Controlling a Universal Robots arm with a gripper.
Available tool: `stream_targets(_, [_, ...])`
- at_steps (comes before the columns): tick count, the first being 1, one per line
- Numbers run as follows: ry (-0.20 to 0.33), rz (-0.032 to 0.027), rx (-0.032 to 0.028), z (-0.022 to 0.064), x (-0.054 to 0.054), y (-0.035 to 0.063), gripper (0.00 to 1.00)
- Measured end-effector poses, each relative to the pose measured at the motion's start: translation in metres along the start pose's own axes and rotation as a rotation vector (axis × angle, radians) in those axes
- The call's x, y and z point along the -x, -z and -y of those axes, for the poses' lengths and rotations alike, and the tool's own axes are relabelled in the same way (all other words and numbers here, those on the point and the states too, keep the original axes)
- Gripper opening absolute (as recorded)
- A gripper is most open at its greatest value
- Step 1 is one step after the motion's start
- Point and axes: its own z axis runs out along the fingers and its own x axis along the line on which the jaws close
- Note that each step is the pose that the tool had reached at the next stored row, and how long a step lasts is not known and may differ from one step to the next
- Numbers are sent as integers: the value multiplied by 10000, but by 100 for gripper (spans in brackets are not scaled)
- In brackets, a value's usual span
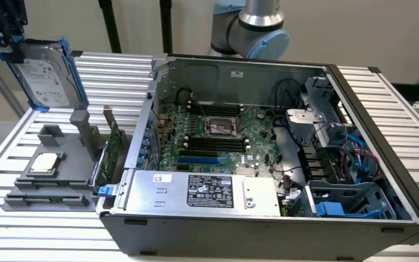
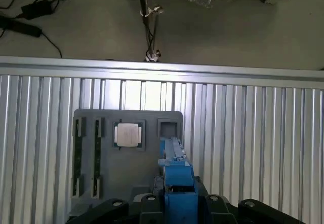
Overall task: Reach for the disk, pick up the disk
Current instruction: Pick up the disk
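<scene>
The gripper (image 1: 6, 39) holds the disk (image 1: 46, 76) upright in the air at the exterior view's left, its jaws clamped on the drive's blue-railed upper end. The disk hangs above a grey holder (image 1: 49, 183) carrying a square processor chip (image 1: 44, 162). The holder sits on the ribbed worktop (image 1: 20, 234) beside the open computer case (image 1: 268, 232).

Exterior view: high, oblique, facing the open computer case (image 1: 268, 232). Wrist view: straight down over the grey holder (image 2: 129, 176) beside it, shared by both.
</scene>
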Motion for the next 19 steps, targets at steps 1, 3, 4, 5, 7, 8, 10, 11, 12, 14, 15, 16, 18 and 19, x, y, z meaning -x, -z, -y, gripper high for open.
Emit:
stream_targets(1, [1,3,-1,34,-10,46,33])
stream_targets(3, [2,8,0,103,-30,138,33])
stream_targets(4, [3,12,-2,137,-40,184,33])
stream_targets(5, [3,14,-1,172,-50,231,33])
stream_targets(7, [5,21,-2,247,-70,326,33])
stream_targets(8, [6,25,-1,285,-80,372,33])
stream_targets(10, [5,36,-2,370,-100,465,33])
stream_targets(11, [6,45,-1,413,-111,504,33])
stream_targets(12, [6,55,-3,458,-122,543,33])
stream_targets(14, [6,72,-2,547,-145,619,33])
stream_targets(15, [7,82,-4,592,-157,653,33])
stream_targets(16, [7,91,-3,636,-168,682,33])
stream_targets(18, [8,109,-5,724,-193,731,33])
stream_targets(19, [8,118,-6,769,-204,751,33])
